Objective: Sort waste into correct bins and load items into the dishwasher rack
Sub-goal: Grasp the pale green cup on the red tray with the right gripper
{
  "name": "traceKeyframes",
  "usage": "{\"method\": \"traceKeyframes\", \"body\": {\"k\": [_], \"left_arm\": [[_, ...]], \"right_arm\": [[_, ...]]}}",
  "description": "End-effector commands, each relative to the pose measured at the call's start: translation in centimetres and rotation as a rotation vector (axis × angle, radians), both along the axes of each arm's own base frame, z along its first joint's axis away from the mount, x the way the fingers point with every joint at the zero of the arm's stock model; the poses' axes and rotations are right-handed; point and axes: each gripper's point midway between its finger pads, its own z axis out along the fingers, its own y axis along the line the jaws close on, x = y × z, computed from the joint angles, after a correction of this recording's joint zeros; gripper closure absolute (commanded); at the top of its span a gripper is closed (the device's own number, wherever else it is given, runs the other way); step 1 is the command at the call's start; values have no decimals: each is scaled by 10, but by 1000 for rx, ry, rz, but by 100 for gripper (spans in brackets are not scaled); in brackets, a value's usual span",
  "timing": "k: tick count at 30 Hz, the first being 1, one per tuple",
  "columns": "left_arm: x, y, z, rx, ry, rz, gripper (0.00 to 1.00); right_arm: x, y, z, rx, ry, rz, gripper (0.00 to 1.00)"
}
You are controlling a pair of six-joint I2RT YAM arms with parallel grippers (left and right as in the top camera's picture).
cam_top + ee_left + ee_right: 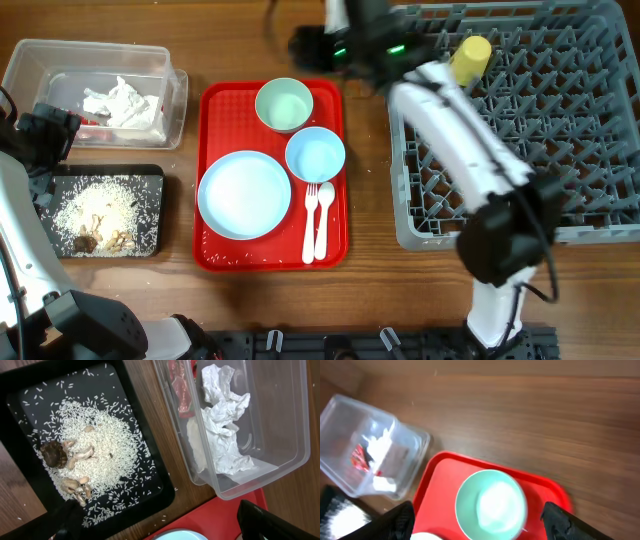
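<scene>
Waste [125, 100] sits binned left of red plastic serving tray [338, 200]. Small yellow cup [472, 55] in grey pegged rack [560, 130] (tray's rt); light-blue plate [243, 195], bowls [315, 155], cutlery [318, 220] on tray, unloaded. Left gripper [167, 522], right gripper [477, 512]: apart, empty.

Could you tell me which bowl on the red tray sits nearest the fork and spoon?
The light-blue bowl, right beside them; the pale-green bowl sits farther away.

1. Bright, even overhead light; shadows soft and short.
2. Right wrist view smeared by motion blur; left wrist view crisp.
3. Faint glare on the clear tub [280, 405] wall.
</scene>
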Motion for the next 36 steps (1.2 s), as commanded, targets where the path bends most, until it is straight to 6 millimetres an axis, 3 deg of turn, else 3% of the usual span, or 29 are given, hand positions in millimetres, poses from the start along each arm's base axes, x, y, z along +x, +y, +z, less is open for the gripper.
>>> {"method": "traceKeyframes", "body": {"k": [1, 6, 11, 14, 15, 20, 23, 26, 30, 31, 32, 34, 36], "left_arm": [[0, 1, 2, 1, -8, 2, 0], [0, 1, 2, 1, -8, 2, 0], [0, 1, 2, 1, -8, 2, 0], [0, 1, 2, 1, -8, 2, 0], [0, 1, 2, 1, -8, 2, 0], [0, 1, 2, 1, -8, 2, 0], [0, 1, 2, 1, -8, 2, 0], [0, 1, 2, 1, -8, 2, 0], [0, 1, 2, 1, -8, 2, 0], [0, 1, 2, 1, -8, 2, 0], [0, 1, 2, 1, -8, 2, 0], [0, 1, 2, 2, -8, 2, 0], [0, 1, 2, 1, -8, 2, 0]], "right_arm": [[-8, 37, -63, -165, -13, 82, 17], [-36, 84, -122, -286, -19, 234, 31], [-54, 96, -177, -483, -42, 263, 37], [-56, 96, -185, -502, -36, 259, 44], [-54, 94, -185, -511, -40, 250, 52], [-52, 91, -186, -513, -37, 245, 73], [-52, 93, -181, -509, -43, 245, 80], [-48, 96, -165, -497, -48, 236, 94], [-38, 95, -109, -437, -101, 193, 96], [-34, 90, -84, -414, -127, 174, 96], [-25, 67, -25, -341, -174, 96, 96], [-20, 46, 10, -292, -192, 34, 96], [-15, 0, 60, -219, -200, -62, 96]]}}
